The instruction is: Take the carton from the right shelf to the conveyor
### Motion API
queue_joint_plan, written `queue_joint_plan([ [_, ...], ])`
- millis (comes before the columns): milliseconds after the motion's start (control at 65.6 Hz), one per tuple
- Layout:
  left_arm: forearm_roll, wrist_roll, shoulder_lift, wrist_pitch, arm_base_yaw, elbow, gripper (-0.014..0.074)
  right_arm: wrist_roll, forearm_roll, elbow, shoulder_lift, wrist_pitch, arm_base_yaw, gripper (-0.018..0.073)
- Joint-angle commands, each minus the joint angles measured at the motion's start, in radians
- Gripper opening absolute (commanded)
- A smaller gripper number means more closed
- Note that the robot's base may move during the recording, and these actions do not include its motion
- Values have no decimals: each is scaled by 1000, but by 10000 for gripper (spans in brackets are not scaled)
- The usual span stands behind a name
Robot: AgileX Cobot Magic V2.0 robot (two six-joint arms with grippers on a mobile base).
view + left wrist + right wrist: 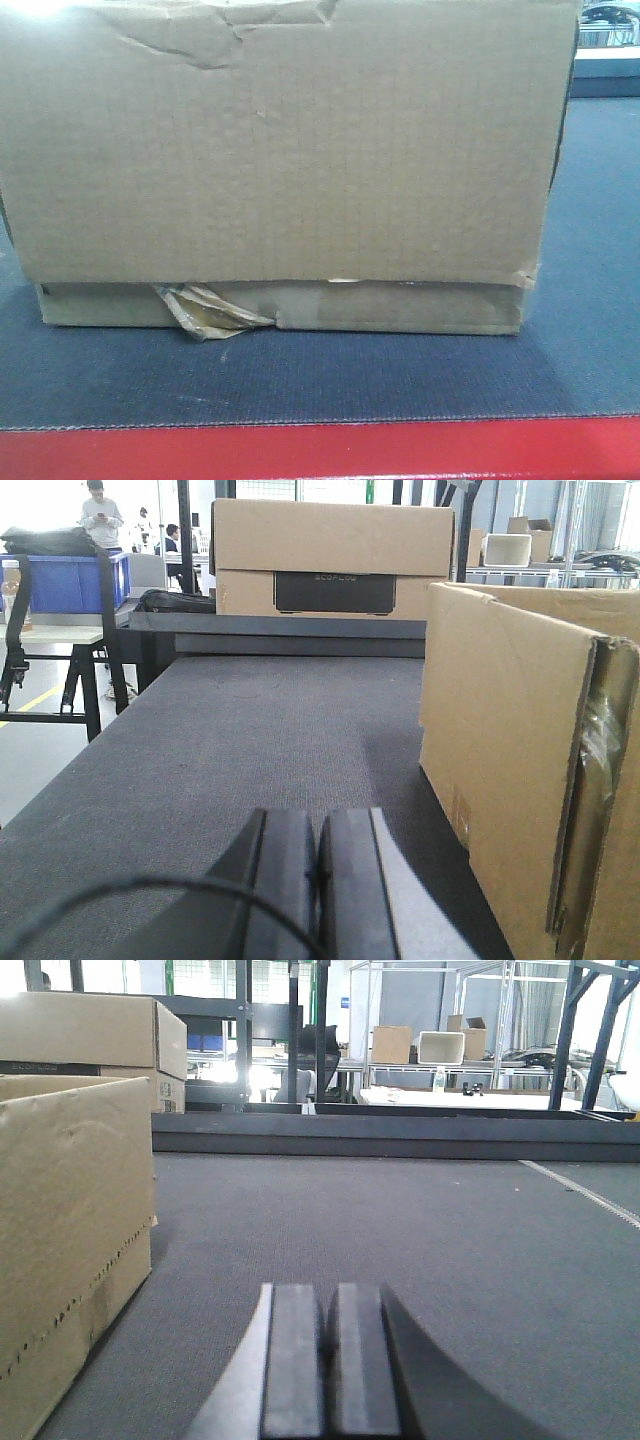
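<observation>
On the conveyor [590,330] sits the carton [280,150], with the left gripper [318,880] and right gripper [330,1360] clenched, empty, beside it, so they should back away slowly without bumping it.

carton [290,150] top cropped, far clutter blurred

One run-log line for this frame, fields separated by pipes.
carton resting on conveyor | left claw shut, empty, beside carton | right claw shut, empty | carton released

Bright daylight blows out the background windows in both wrist views; the front view is soft, with glare on the carton [280,150] at its top-left corner.
</observation>
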Motion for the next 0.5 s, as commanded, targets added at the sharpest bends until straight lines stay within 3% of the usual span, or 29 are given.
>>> queue_joint_plan([
  [0, -6, 0, -5, -17, 4, -3, 11, -9, 2, 0, -3, -11, -6, -67],
  [488, -6, 0, -5, -17, 4, -3, 11, -9, 2, 0, -3, -11, -6, -67],
])
